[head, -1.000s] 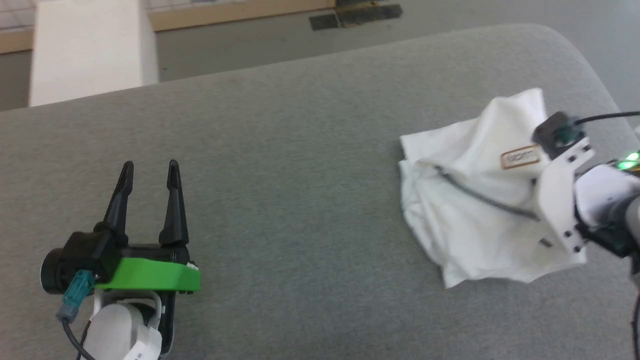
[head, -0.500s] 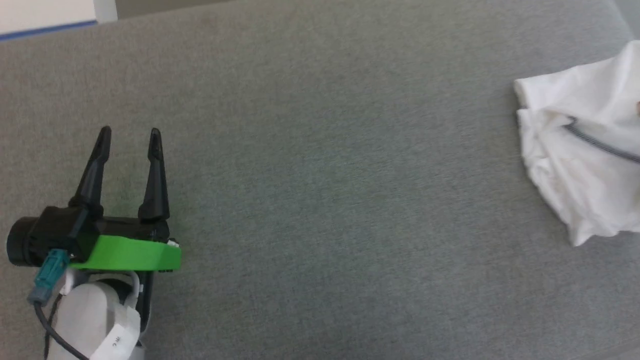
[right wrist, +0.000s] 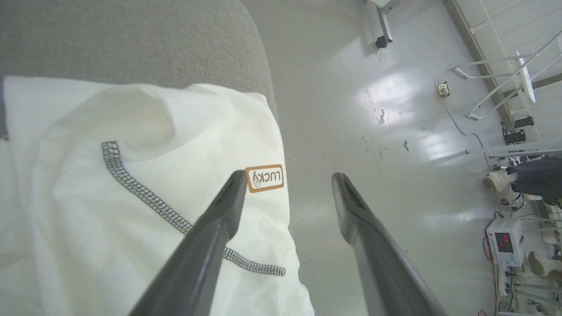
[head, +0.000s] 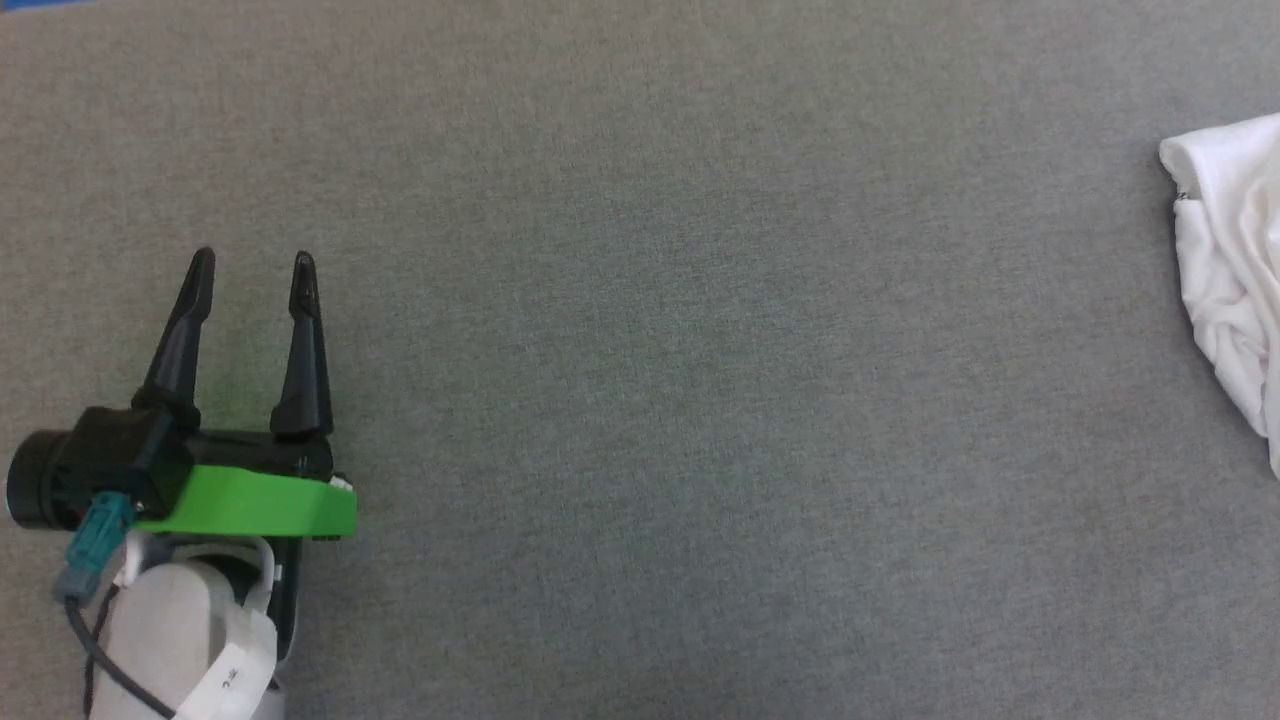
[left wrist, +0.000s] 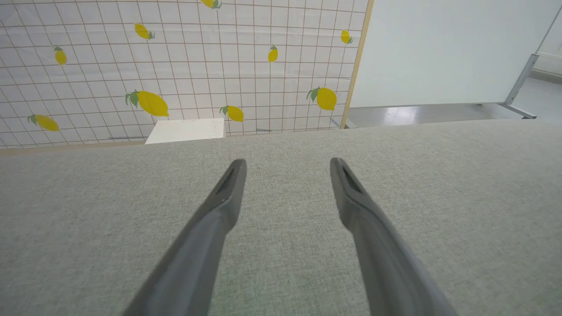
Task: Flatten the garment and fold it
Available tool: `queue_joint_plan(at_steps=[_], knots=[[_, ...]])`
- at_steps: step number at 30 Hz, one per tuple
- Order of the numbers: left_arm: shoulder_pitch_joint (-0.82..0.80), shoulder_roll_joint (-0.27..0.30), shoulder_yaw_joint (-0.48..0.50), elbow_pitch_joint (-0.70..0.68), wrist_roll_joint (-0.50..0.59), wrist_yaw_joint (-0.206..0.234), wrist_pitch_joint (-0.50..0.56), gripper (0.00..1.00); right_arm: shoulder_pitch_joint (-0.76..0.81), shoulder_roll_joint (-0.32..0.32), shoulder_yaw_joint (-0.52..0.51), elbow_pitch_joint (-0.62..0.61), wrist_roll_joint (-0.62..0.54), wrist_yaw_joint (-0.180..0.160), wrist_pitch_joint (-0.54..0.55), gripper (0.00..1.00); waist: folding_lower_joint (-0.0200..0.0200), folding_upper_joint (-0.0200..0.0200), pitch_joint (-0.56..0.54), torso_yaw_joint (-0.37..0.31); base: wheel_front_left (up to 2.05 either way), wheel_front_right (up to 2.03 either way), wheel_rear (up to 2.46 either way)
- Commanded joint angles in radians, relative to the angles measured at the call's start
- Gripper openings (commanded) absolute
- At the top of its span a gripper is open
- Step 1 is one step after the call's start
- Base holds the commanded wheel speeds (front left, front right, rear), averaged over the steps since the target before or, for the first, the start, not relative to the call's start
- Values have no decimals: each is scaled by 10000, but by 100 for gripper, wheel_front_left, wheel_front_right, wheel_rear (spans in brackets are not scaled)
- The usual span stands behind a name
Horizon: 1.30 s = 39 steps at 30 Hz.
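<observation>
Head view straight down onto grey upholstery (head: 700, 350), left wrist low along it toward lemon-print wall (left wrist: 175, 66), right wrist close over T-shirt (right wrist: 88, 219) at head frame's right edge

Left gripper (head: 253, 258): two long black fingers (head: 180, 340) tapering to narrow tips, rooted in a black block. Beneath, a bright green bracket (head: 250, 505) with a rounded edge. At the side a black round camera housing (head: 35, 490) and a teal connector (head: 95, 545) feeding a thin black cable (head: 85, 645). Behind — a pale grey forearm (head: 170, 640), banded by a white label (head: 240, 680) with small dark print. Right gripper (right wrist: 288, 176), seen close: dark grey fingers — smooth on the inner faces.
</observation>
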<state>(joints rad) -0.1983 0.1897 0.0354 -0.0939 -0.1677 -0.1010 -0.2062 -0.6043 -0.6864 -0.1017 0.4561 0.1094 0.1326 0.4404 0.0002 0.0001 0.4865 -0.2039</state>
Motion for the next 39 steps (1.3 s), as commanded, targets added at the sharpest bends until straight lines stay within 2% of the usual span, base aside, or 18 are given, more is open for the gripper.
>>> queue_joint_plan(at_steps=[1,6,8,12,16,22,24,28,39], knots=[[-148,-37,-28,135,-70,50,-91,100,55,93,-181,-217,-70,-19,-407,100,-2,-1,-472,94,0,0,0],[13,-205,42,508,-202,177,-269,100,98,409,-71,-1632,-101,-19,-1887,100,-2,-1,-1460,251,0,0,0],[92,-266,94,623,-261,235,-324,100,26,764,-58,-2398,46,-19,-2262,100,-2,-1,-1871,339,0,0,0],[243,-405,183,834,-359,361,-407,100,241,1845,36,-3877,498,-19,-3000,100,-2,-1,-2677,602,0,0,0],[417,-527,287,1002,-453,492,-463,100,954,3289,-80,-5071,774,-19,-3938,100,-2,-1,-3330,896,0,0,0],[644,-704,301,1183,-447,732,-504,100,2682,5508,-96,-5754,621,-19,-5180,100,-2,-1,-3929,1395,0,0,0],[707,-725,259,1286,-378,801,-510,100,3281,6001,-177,-5689,610,-19,-5657,100,-2,-1,-4064,1542,0,0,0],[817,-779,157,1511,-302,868,-523,100,4268,6321,130,-5115,427,-19,-6300,100,-2,-1,-4256,1741,0,0,0],[1098,-959,-410,2500,-124,854,-542,100,5634,6359,405,-3515,1011,-19,-6977,100,-2,-1,-4561,1993,0,0,0]])
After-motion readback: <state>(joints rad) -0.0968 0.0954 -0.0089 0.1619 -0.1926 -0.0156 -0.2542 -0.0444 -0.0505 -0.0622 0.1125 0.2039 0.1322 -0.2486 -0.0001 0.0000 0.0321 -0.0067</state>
